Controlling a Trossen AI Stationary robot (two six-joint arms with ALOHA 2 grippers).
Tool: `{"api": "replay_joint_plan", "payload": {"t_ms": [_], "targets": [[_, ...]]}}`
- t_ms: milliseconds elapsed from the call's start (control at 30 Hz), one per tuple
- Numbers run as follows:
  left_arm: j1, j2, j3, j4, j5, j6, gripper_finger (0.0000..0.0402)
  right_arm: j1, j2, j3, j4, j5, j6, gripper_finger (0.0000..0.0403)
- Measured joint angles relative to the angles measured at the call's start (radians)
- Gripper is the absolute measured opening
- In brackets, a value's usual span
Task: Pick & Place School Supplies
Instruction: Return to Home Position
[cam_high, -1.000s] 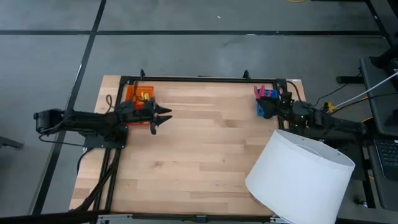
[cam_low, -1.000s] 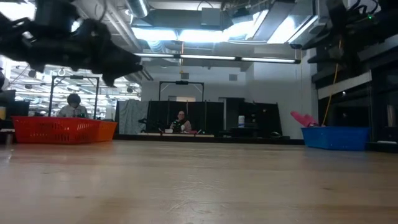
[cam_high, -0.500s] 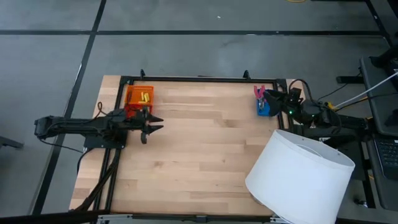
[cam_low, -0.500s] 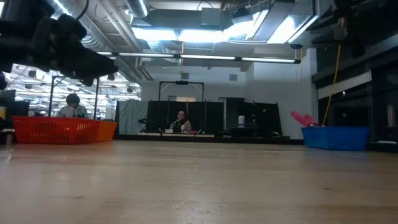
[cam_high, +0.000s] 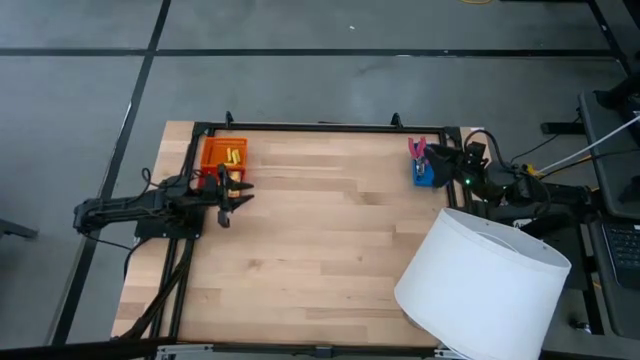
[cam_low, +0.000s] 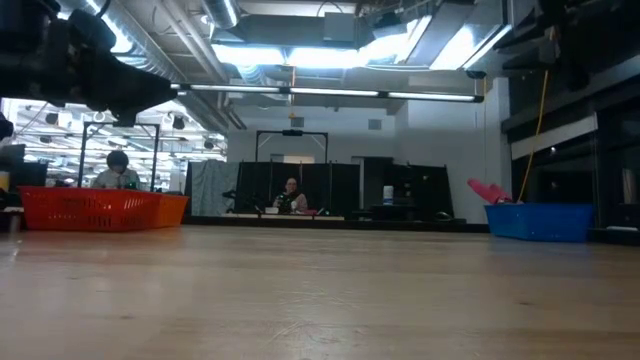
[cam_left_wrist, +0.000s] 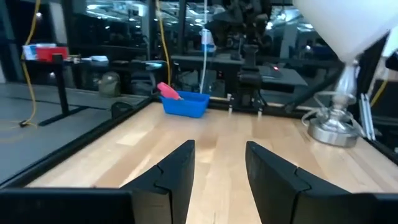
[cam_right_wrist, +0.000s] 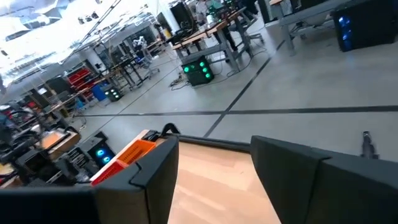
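In the high view, yellow supplies (cam_high: 233, 155) lie in the orange tray (cam_high: 212, 150) at the table's far left. Pink-handled tools (cam_high: 416, 147) stick up out of the blue tray (cam_high: 424, 176) at the far right; the low view shows a pink handle (cam_low: 486, 190) above that tray's rim (cam_low: 540, 209). My left gripper (cam_high: 236, 193) hovers open just near of the orange tray, and my left wrist view shows it (cam_left_wrist: 217, 171) holding nothing. My right gripper (cam_high: 442, 159) is beside the blue tray, open and empty (cam_right_wrist: 214, 177).
A big white cylinder (cam_high: 484, 285) stands over the near right corner on a metal base (cam_left_wrist: 334, 123). A black frame (cam_high: 320, 127) runs along the far edge. The wooden table (cam_high: 320, 240) stretches between both trays. People sit in the room behind (cam_low: 290, 195).
My left gripper has drawn back toward the table's left edge, uncovering more of the orange tray. My right gripper has pulled off the blue tray toward the right edge, then held still.
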Motion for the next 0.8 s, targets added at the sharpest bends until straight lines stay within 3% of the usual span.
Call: {"api": "replay_joint_plan", "payload": {"t_ms": [267, 600, 800], "targets": [[0.000, 0.006, 0.000, 0.003, 0.003, -0.121, 0.0139, 0.040, -0.033, 0.000, -0.083, -0.035, 0.031, 0.0205], [0.000, 0.006, 0.000, 0.004, 0.004, -0.121, 0.0139, 0.050, -0.307, -0.009, -0.394, -0.083, -0.007, 0.0205], [0.000, 0.006, 0.000, 0.004, 0.005, -0.122, 0.0139, 0.051, -0.308, -0.076, -0.233, -0.237, -0.116, 0.0205]]}}
